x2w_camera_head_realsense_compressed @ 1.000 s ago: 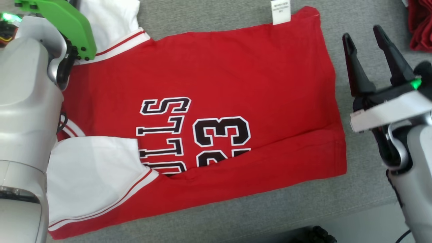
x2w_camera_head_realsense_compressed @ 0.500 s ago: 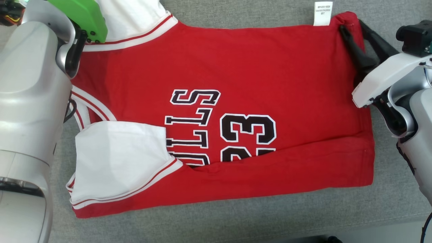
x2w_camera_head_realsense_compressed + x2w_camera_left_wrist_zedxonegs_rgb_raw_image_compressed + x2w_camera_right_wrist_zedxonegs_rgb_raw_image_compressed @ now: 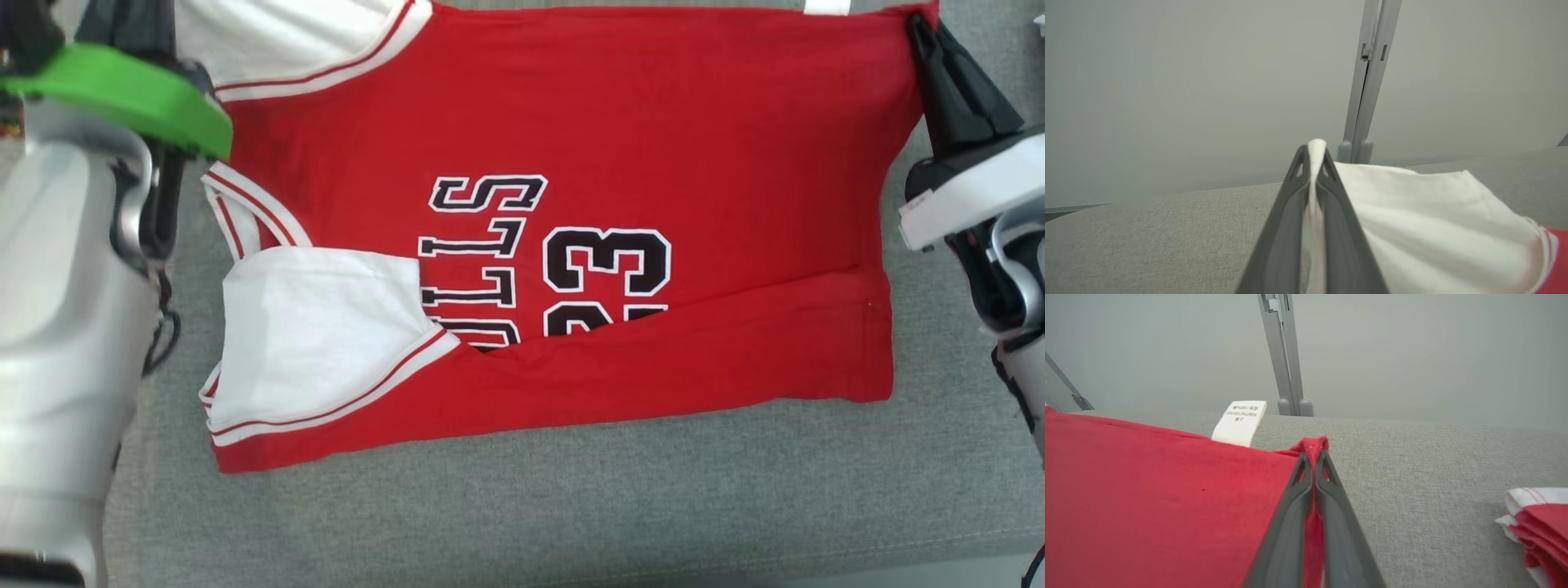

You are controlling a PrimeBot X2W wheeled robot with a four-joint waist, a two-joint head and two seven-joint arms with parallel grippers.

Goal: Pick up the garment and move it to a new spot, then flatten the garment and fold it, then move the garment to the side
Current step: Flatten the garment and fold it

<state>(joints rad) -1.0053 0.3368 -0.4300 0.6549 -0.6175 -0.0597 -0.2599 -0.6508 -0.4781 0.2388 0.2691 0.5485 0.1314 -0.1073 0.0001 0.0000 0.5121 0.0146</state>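
Observation:
The garment (image 3: 571, 122) is a red jersey with white sleeves and black lettering, lying spread on the grey padded surface (image 3: 571, 514). Its near hem is folded up over the number. My right gripper (image 3: 924, 37) sits at the garment's far right corner. In the right wrist view that gripper (image 3: 1314, 455) is shut on a pinch of red cloth (image 3: 1167, 498). My left gripper (image 3: 1315, 153) is shut on a fold of the white sleeve (image 3: 1433, 220) at the far left. In the head view its fingers run out of the top edge, beyond the green cover (image 3: 122, 90) on the left arm.
A white care label (image 3: 1240, 422) sticks out from the garment's far edge. A folded red and white cloth (image 3: 1539, 522) lies to the right of my right gripper. A grey post (image 3: 1284, 355) and a pale wall stand behind the surface's far edge.
My right gripper has gone from open beside the garment to its far right corner and shut on it. The head view has shifted. My left gripper stays shut on the sleeve.

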